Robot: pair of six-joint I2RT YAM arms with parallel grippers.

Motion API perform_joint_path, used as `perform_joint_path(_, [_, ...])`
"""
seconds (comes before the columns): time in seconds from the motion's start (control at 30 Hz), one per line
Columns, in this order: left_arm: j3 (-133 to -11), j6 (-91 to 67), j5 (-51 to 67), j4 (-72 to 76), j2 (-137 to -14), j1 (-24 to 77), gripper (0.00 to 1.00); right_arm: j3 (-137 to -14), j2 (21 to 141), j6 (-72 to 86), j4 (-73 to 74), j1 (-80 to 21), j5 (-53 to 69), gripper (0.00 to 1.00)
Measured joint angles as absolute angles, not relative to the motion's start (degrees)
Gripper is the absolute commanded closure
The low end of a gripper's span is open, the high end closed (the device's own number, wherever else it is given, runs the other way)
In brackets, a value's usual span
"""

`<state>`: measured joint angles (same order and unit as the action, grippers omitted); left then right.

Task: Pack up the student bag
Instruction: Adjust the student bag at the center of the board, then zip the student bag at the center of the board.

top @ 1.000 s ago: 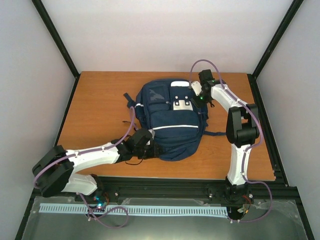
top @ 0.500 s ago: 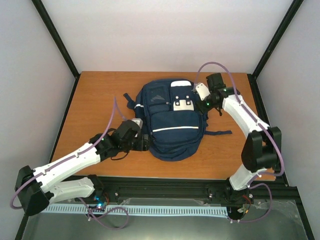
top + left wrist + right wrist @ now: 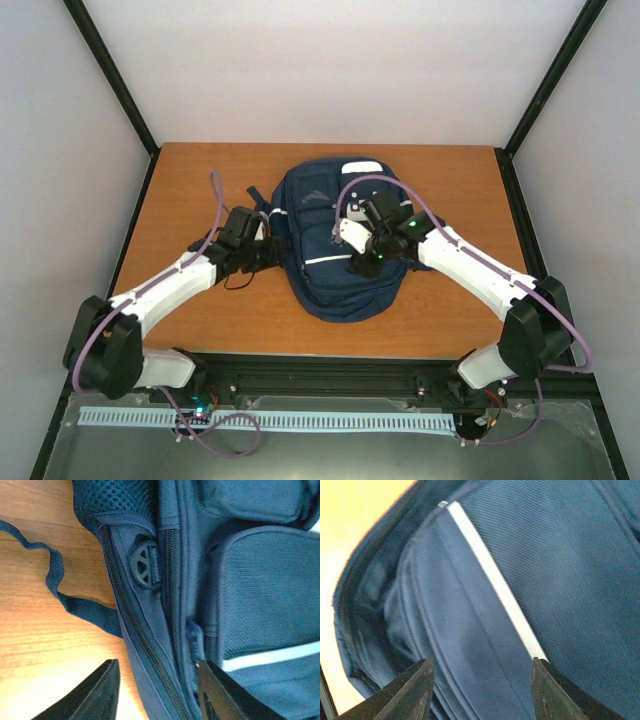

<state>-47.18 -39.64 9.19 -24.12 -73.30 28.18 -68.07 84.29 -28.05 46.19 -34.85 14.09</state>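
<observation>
**Q:** Where is the bag?
**A:** The navy bag [image 3: 335,292] lies flat at the middle of a wooden table [image 3: 190,180]. A white patch [image 3: 362,167] sits at its 12 o'clock end.

**Q:** What else is around it?
**A:** A dark strap [image 3: 258,196] trails onto the wood at the bag's 10 o'clock. A purple cable [image 3: 215,195] loops above the left arm, and another loops above the right arm.

**Q:** Where is the left gripper, and how do its fingers stand?
**A:** The left gripper [image 3: 272,252] is at the bag's 9 o'clock, just beside its side panel. In its wrist view the fingers [image 3: 95,695] are moderately apart and grip nothing. One is over bare wood and the other over the bag's edge, though I cannot tell whether that one touches. A zipper [image 3: 131,625] runs down between them. A round black buckle [image 3: 144,565] sits further along the seam.

**Q:** And the right gripper?
**A:** The right gripper [image 3: 357,263] reaches in from 4 o'clock and hangs over the bag's front, near its centre. Its fingers [image 3: 410,692] are spread, with mostly blue fabric and a white stripe [image 3: 495,587] showing beyond them. It holds nothing.

**Q:** Does anything block the view?
**A:** In the top view the right arm crosses the bag's front. It hides the pocket area and the stripe's 3 o'clock half.
</observation>
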Motion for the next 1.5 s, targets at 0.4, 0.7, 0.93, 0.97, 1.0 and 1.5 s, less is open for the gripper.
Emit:
perform_joint_path(0.4, [-47.7, -49.1, 18.0, -12.8, -87.0, 20.5, 0.55, -81.1, 98.2, -28.6, 45.2, -48.1, 7.2, 0.48])
perform_joint_path(0.7, [-46.5, -52.8, 24.2, -3.4, -92.3, 20.0, 0.99, -91.3, 109.8, -27.7, 45.4, -48.6, 5.0, 0.47])
perform_joint_path(0.93, [-40.3, -55.2, 27.4, 5.7, -89.3, 19.6, 0.99, -92.6, 111.4, -27.1, 46.8, -48.6, 5.9, 0.44])
perform_joint_path(0.97, [-39.4, -55.4, 27.8, 6.3, -88.1, 19.6, 0.99, -92.6, 111.4, -27.1, 47.0, -48.6, 6.2, 0.44])
perform_joint_path(1.0, [-38.3, -55.6, 28.3, 7.4, -86.5, 19.6, 0.99, -92.6, 111.4, -27.0, 47.1, -48.6, 6.5, 0.43])
perform_joint_path(1.5, [-32.5, -55.9, 29.4, 11.0, -72.3, 19.7, 0.99, -92.2, 109.0, -27.3, 47.4, -49.1, 6.6, 0.54])
